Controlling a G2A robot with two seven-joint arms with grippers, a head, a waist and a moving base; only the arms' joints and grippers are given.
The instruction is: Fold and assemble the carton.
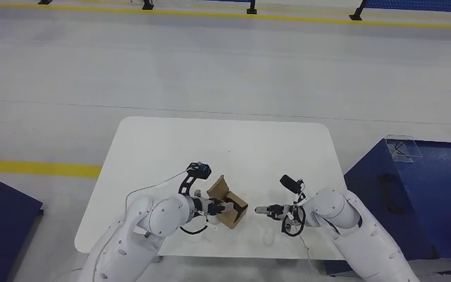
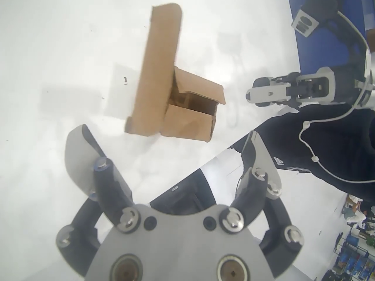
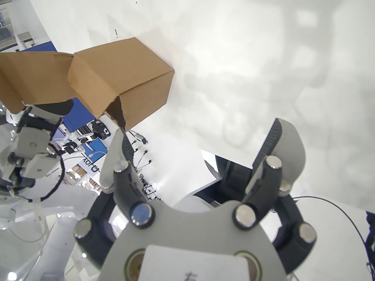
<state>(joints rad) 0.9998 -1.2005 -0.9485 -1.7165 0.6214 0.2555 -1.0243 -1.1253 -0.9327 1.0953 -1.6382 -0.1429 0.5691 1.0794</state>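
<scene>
The light is bright and even, and it seems to come from above. The white table (image 1: 162,141) shines so much in both wrist views that its top looks washed out. The carton (image 2: 158,74) casts a soft grey shadow on the table just beside it. Near the edges of the wrist views straight lines hardly bend, like the table's rim.
</scene>
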